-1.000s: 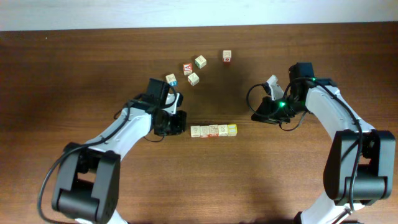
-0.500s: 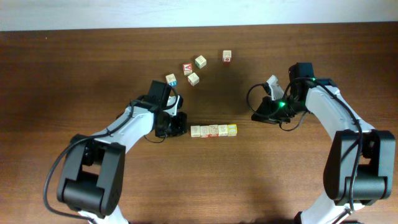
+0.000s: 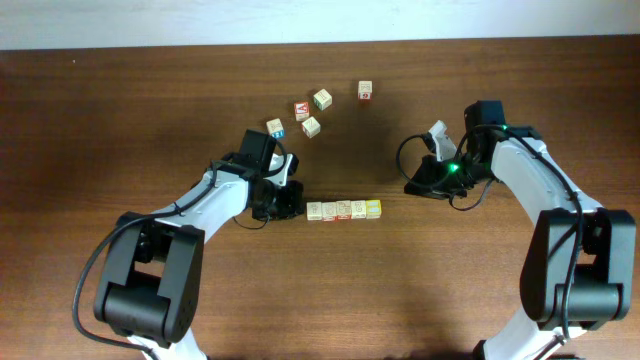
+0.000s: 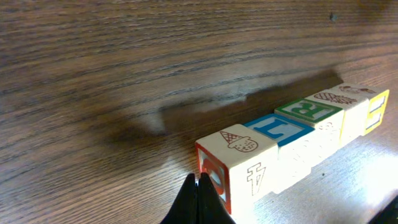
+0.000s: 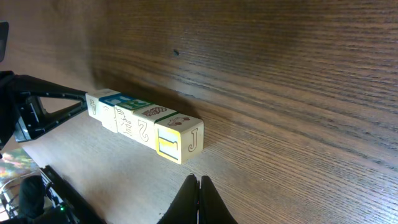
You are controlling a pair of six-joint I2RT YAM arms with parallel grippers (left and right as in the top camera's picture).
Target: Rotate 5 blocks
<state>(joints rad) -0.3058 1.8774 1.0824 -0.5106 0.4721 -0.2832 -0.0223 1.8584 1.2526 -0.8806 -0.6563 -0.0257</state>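
A row of blocks [image 4: 292,143], set face to face, is seen on the wooden table [image 4: 93,93], running from left to right across the middle. The left gripper [image 4: 198,193], fingers pressed together, is seen touching the red-bordered end of the nearest block [image 4: 239,158].

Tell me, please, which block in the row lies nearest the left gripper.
The end block topped by an ice-cream cone; the shut left gripper sits beside it.

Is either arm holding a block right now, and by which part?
Nothing is held. The left fingers are shut at the row's end block; the right fingers are shut, empty.
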